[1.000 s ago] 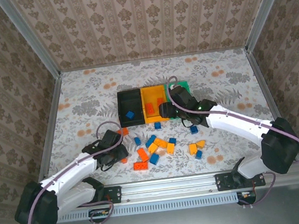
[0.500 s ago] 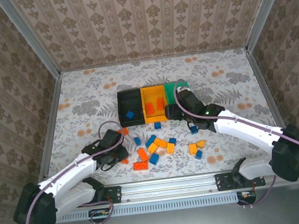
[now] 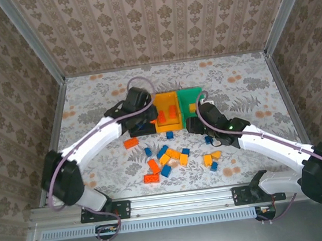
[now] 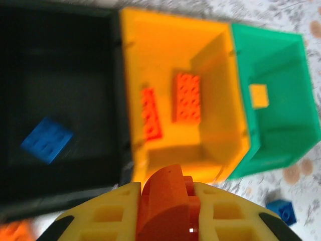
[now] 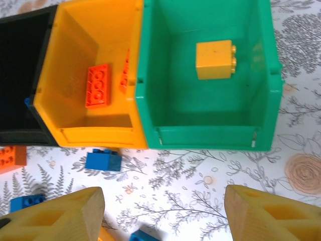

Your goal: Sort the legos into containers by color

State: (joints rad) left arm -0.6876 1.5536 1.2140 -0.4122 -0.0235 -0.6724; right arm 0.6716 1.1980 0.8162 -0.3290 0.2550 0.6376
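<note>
The left gripper [image 4: 168,213] is pinching a red brick [image 4: 168,188]. The brick sits tight between the two yellow fingers [image 4: 113,216] and pokes out a bit past their tips. From the left wrist, the brick is over the near side of the bins, about where the black bin [image 4: 60,198] meets the orange bin [image 4: 175,30].

The three bins stand joined in a row. The black one has a blue brick [image 4: 46,140] lying on its floor. The orange one has two more red ones [image 4: 188,98] lying flat, side by side. The green bin [image 5: 210,135] has one yellow brick [image 5: 215,59] in it, near the far wall.

The right gripper [image 5: 163,201] has its jaws spread wide, and nothing is between them. It hangs above the table [image 5: 200,170], just in front of the green bin. A small blue block [image 5: 103,160] lies on the table next to the orange bin's near wall, off to the left of the open jaws.

From the top, a bunch of loose bricks [image 3: 168,157], blue, red and yellow, lies on the table in front of the bins, between the two arms.
</note>
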